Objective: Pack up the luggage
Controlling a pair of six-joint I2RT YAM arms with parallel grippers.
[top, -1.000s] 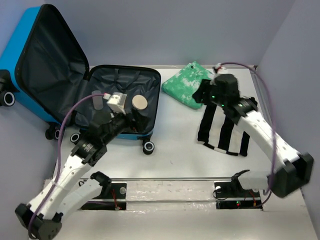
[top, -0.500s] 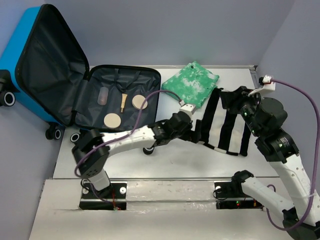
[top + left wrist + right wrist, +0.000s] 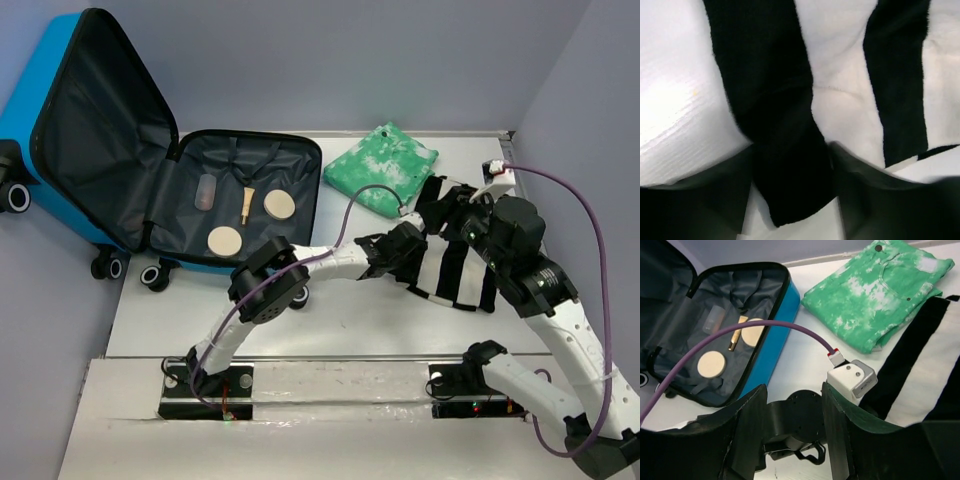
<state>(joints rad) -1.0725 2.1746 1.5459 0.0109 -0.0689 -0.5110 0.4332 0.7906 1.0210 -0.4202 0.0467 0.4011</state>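
While the left claw [image 3: 790,156] gapes astride striped cloth [image 3: 840,100], the luggage [image 3: 272,160] lies open leftward.

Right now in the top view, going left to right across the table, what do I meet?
luggage, lying open → green garment → black-and-white striped cloth

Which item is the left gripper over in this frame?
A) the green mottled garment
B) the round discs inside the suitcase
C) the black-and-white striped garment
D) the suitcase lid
C: the left gripper sits at the edge of the striped garment that is nearest the suitcase, and black and white bands fill the left wrist view between its fingers.
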